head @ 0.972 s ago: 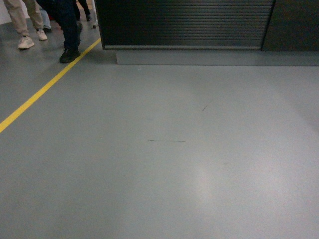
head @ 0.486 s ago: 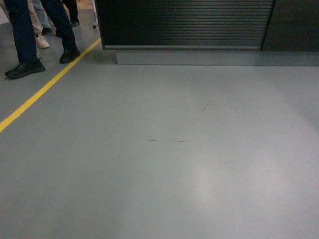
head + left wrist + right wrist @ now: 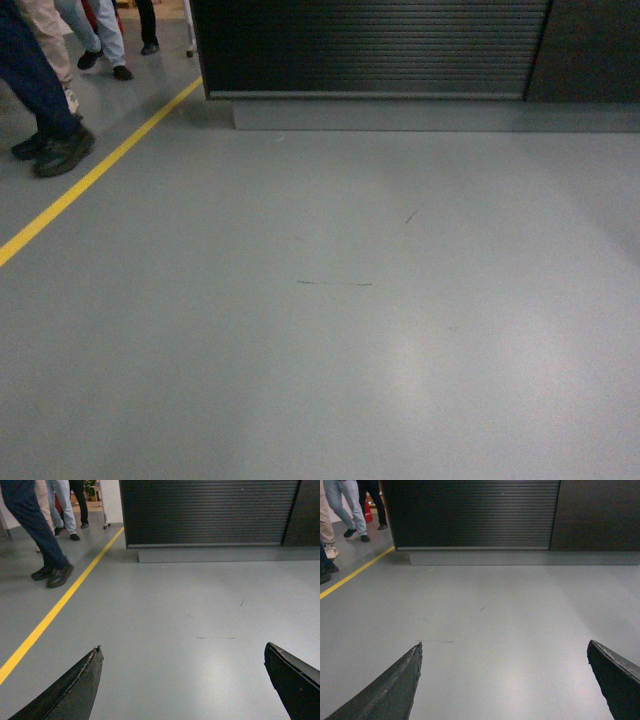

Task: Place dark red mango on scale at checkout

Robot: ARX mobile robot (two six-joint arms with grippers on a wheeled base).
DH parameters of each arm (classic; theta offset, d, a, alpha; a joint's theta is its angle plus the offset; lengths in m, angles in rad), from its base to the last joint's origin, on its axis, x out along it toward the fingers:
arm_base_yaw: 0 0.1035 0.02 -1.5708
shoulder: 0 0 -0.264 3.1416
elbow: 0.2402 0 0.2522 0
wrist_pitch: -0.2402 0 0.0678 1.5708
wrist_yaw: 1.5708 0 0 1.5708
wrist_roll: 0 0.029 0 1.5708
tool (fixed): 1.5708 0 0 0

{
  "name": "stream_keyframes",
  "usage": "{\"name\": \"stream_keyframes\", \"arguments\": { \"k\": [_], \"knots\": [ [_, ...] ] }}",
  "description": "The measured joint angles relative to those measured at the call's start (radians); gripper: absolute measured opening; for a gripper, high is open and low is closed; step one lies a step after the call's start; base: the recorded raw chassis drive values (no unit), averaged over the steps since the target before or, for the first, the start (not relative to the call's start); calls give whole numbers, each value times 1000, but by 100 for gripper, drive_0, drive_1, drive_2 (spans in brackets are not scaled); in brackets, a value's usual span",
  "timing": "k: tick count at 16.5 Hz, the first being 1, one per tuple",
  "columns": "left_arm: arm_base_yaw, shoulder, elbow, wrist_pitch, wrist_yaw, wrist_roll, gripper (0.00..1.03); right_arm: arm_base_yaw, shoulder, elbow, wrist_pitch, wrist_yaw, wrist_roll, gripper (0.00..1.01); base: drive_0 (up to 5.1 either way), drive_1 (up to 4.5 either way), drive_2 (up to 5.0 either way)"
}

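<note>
1. The mango and the scale appear in none of the three views, so where they lie cannot be told.
2. The checkout (image 3: 370, 48) stands across the far end of the floor, its dark front ribbed with level slats above a grey base (image 3: 430, 115).
3. The left gripper (image 3: 182, 680) hangs over bare floor with its two dark fingers (image 3: 75, 690) spread wide, nothing between them.
4. The right gripper (image 3: 505, 680) is likewise spread wide above the floor, its fingers (image 3: 390, 692) holding nothing.
5. The grey floor (image 3: 330, 330) lies between the robot and the checkout, with a thin dark scuff (image 3: 334, 283) near its middle.
6. A yellow line (image 3: 90, 175) runs aslant along the left.
7. People's legs (image 3: 40, 90) stand beyond the line at the upper left, well apart from the checkout's front.
</note>
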Motion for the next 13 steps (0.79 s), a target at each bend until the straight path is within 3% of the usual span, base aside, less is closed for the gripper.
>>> {"name": "stream_keyframes", "arguments": {
  "k": [3, 13],
  "knots": [
    [0, 0, 0, 0, 0, 0, 98, 0, 0, 0, 0, 0, 0, 98, 0, 0, 0],
    [0, 0, 0, 0, 0, 0, 98, 0, 0, 0, 1, 0, 0, 98, -6, 369, -382]
  ]
}}
